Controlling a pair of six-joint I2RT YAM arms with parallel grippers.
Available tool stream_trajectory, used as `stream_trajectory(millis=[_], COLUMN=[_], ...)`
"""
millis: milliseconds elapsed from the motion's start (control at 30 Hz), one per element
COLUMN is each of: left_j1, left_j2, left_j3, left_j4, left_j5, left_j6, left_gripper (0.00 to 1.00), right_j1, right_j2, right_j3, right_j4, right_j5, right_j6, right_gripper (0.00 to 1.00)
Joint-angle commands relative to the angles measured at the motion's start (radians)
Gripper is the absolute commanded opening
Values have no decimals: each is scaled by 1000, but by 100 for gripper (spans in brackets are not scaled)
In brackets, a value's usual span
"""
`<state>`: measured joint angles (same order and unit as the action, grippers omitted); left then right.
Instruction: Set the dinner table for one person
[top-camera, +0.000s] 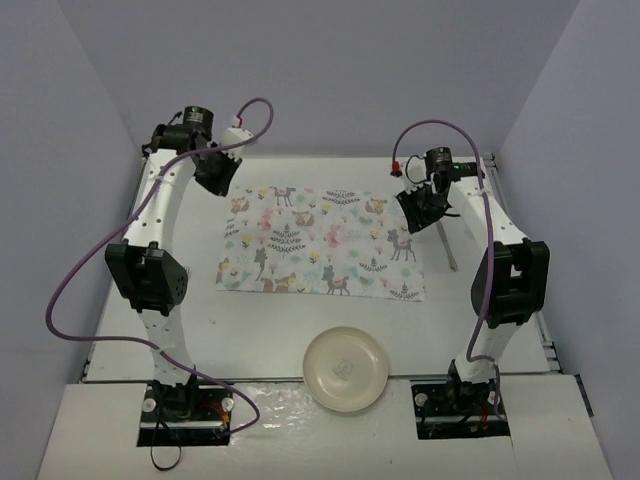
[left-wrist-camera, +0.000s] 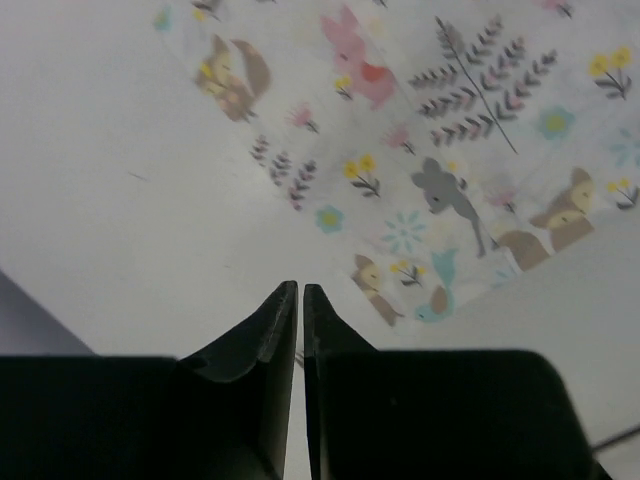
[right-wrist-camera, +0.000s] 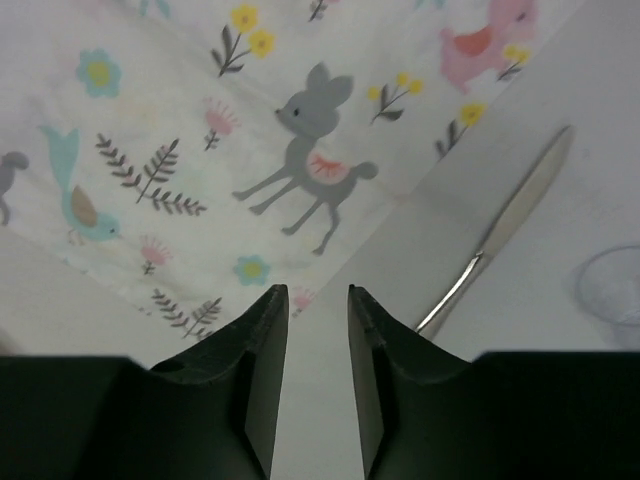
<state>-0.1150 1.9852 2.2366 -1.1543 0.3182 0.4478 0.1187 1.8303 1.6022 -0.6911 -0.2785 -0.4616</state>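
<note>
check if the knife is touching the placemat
Apart. The right wrist view shows a strip of bare dinner table between the knife and the placemat edge.

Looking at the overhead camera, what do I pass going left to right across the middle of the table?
left arm's elbow → placemat → knife → right arm's elbow
</note>
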Motion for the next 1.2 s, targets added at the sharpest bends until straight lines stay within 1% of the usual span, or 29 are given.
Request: stream_trajectory(millis=[0,33,67,167,233,300,400,467,567,667,800,900,1167], left_j1=[-56,-57,-58,-75,-92,-113,-157,-162,-164,-163,-164,-156,-117], left_j2=[-8,-13,-28,-34,-31,-31,33,53,65,87,110,119,187], left_j3=[-112,-150,-182,-265,-294,-342,-342,-359,-379,-404,-432,-457,-480], left_j4=[-143,-125,-85,-52,-45,8,-34,-19,5,30,39,65,61], left_j5=[87,110,126,145,130,119,90,99,98,59,71,44,62], left_j6=[80,61,56,55,58,40,58,48,39,38,40,40,32], left_gripper=[1,0,0,0,0,0,0,0,0,0,0,0,0], right_j1=[9,9,9,22,32,36,36,37,43,44,47,46,59], right_j2=[-108,-104,-102,-89,-86,-64,-10,18,50,88,140,165,251], right_j3=[-65,-81,-88,-96,-98,-102,-106,-109,-112,-117,-95,-78,-53], right_j4=[-55,-56,-55,-58,-55,-49,-49,-44,-30,-12,-9,-7,1], right_j5=[-127,-138,-145,-176,-175,-177,-158,-138,-115,-73,-28,-8,112], right_j6=[2,9,13,30,29,31,53,55,59,75,86,91,110], right_gripper=[21,14,11,7,7,8,8,6,5,5,1,2,3])
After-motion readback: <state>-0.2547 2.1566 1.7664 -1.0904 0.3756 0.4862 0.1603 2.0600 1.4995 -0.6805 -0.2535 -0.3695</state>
